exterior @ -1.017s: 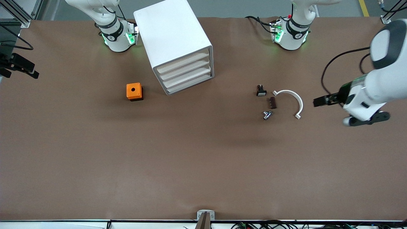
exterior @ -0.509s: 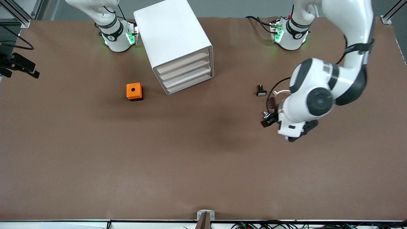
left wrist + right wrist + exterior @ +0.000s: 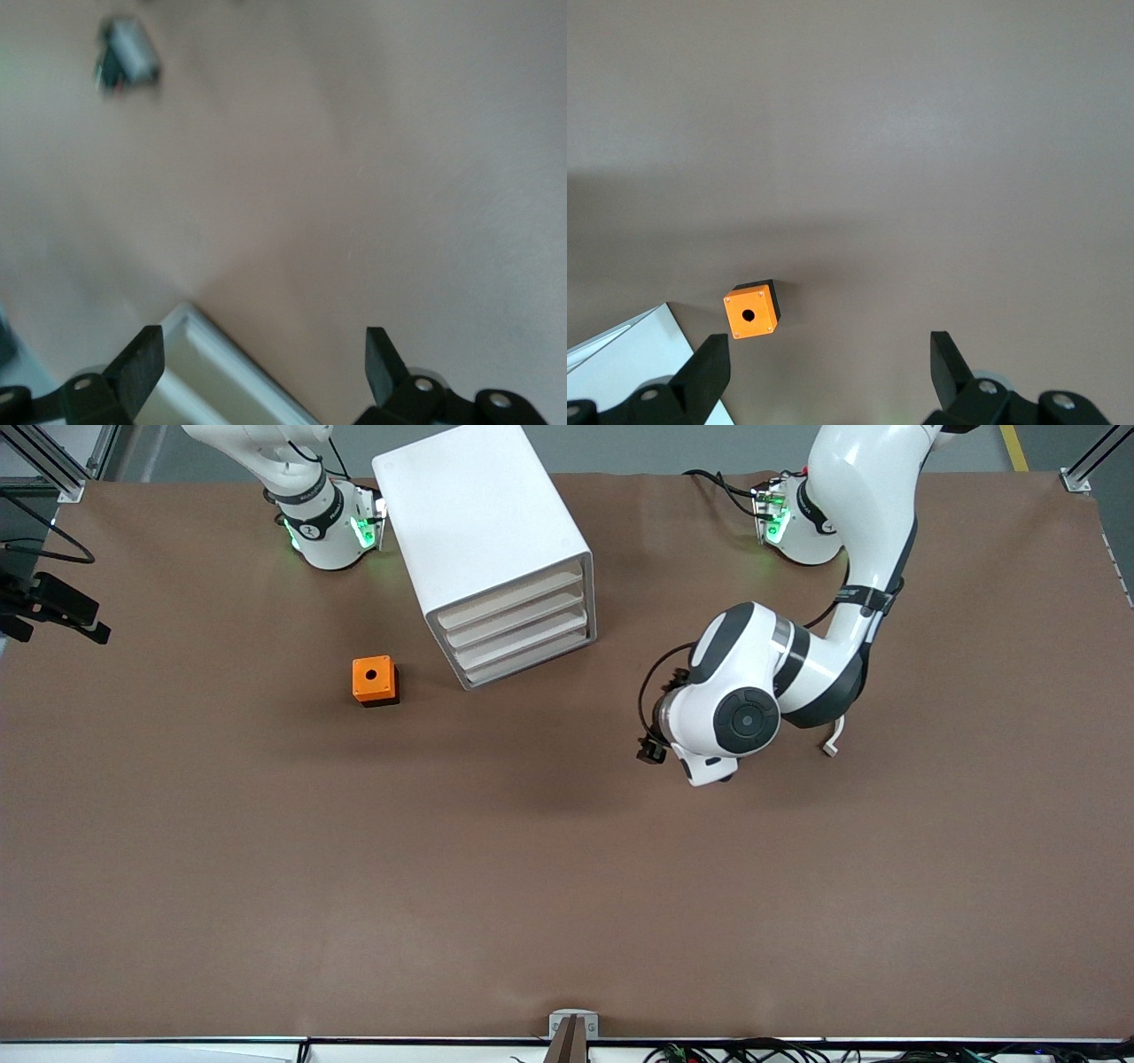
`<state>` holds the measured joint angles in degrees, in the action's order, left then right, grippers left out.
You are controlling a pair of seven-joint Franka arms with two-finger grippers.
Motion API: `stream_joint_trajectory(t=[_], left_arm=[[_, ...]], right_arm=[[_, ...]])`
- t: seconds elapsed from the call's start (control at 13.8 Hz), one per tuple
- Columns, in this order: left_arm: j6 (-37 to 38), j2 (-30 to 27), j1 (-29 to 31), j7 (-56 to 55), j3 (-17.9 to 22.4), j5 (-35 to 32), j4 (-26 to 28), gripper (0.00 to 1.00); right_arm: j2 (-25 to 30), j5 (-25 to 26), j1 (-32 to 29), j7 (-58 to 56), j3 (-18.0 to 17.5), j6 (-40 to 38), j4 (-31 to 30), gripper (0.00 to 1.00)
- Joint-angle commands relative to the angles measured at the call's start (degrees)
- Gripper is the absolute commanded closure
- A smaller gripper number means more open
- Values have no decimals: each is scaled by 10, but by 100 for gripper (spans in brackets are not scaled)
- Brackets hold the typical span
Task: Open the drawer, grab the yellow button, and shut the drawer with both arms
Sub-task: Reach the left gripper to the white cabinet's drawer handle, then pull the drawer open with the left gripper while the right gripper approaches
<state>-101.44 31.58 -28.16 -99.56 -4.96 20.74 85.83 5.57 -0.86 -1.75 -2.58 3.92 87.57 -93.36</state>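
Note:
The white cabinet (image 3: 483, 531) stands toward the right arm's end of the table. Its four drawers are all pushed in, and the drawer (image 3: 509, 596) is the topmost of them. The button is out of view. My left gripper (image 3: 651, 748) hangs low over the bare table between the cabinet and the small parts. In the left wrist view the left gripper (image 3: 261, 367) is open and empty, with a white corner (image 3: 221, 376) that looks like the cabinet's between its fingers. My right gripper (image 3: 828, 363) is open and empty high above the table, and the front view shows it at its left edge.
An orange box with a hole (image 3: 375, 680) sits beside the cabinet, also seen as the orange box (image 3: 751, 312). The left arm covers the small parts; only the tip of a white curved piece (image 3: 831, 746) shows. A small black piece with a white face (image 3: 128, 57) lies farther off.
The left arm has swung in from the left arm's end of the table, over the small parts, toward the cabinet. Both grippers stay open. The drawers have not moved.

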Motion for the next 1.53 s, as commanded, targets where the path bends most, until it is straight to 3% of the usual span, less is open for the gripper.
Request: stream_joint_trajectory(t=[0.0, 0.29, 0.51, 0.94, 1.09, 1.45], left_arm=[[9, 1, -21, -129, 3, 69, -8, 0], [33, 5, -30, -298, 0, 225, -4, 0], [121, 30, -29, -335, 0, 322, -4, 3], [171, 90, -31, -372, -12, 417, -4, 28], [172, 96, -48, -379, -12, 435, -4, 31], [172, 111, -76, -379, -13, 436, -4, 39]], right_arm=[[8, -1, -3, 5, -2, 0, 6, 0], [-11, -1, -6, 3, -1, -3, 33, 0], [-28, 8, -4, 2, -1, 3, 34, 0], [-101, 24, -6, 2, -1, 44, 35, 0], [-140, 26, -8, 0, 0, 59, 35, 0], [-141, 30, -3, 33, -2, 51, 32, 0]])
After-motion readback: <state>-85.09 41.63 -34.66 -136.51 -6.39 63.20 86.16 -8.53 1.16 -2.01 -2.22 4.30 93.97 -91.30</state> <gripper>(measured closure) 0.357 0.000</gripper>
